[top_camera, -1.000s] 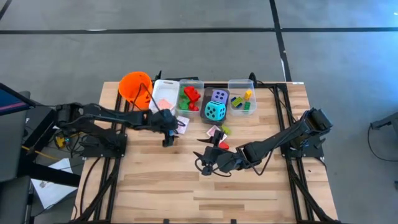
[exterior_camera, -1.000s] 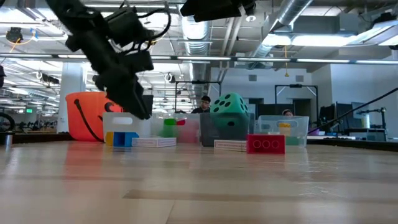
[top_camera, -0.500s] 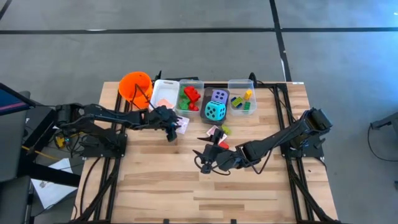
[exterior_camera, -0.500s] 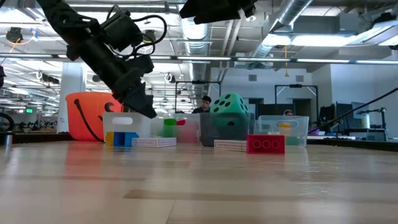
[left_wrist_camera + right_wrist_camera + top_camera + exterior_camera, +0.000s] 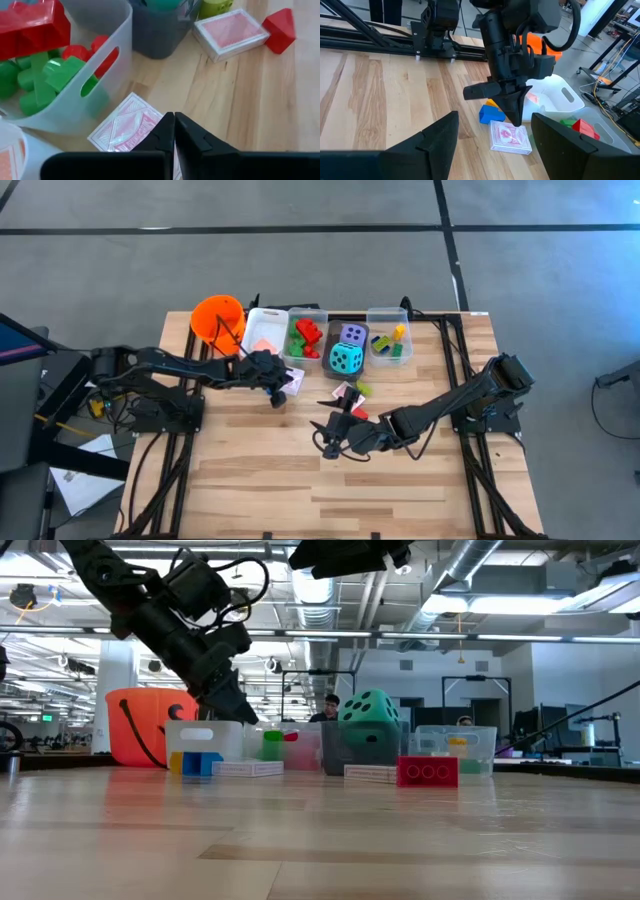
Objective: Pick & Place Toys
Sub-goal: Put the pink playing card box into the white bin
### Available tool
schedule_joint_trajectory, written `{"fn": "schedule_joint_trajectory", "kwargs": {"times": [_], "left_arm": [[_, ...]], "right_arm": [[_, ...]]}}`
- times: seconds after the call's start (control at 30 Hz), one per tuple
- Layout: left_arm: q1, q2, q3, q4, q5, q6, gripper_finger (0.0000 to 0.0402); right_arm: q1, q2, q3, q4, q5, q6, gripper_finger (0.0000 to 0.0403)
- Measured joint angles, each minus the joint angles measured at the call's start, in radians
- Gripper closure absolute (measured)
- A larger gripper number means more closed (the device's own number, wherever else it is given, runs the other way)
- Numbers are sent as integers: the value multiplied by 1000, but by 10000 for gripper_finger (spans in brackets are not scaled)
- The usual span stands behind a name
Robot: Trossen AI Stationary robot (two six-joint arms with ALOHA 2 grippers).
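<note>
L pincer [image 5: 279, 396] was clenched empty above pink card [image 5: 131, 129], upper-left-centre of bench [image 5: 260, 470]; R pincer [image 5: 328, 442] released, centre frame.

left gripper [image 5: 238, 712] — raised above pink card, fingers together | teal die [image 5: 369, 725] in bin | red brick [image 5: 428, 772] — on table

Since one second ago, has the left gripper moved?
Yes. The left gripper, now shut, shifted right and toward the bin with red and green bricks, above a pink card.

High view: overhead, straight down, whole counter [image 5: 330, 470]. Low view: counter-level, facing room. Wrist views: close, forward-facing. Both share pink-white card [image 5: 127, 131] near bins.
</note>
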Motion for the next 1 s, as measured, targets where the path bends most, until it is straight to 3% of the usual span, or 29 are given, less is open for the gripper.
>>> {"fn": "schedule_joint_trajectory", "kwargs": {"times": [0.33, 0.67, 1.0], "left_arm": [[2, 168, 0, 143, -65, 52, 401], [27, 270, 4, 162, -73, 49, 401], [-89, 272, 3, 154, 213, -29, 401]], "right_arm": [[1, 0, 0, 0, 0, 0, 159], [1, 0, 0, -9, 0, 0, 159], [1, 0, 0, -20, 0, 0, 159]]}}
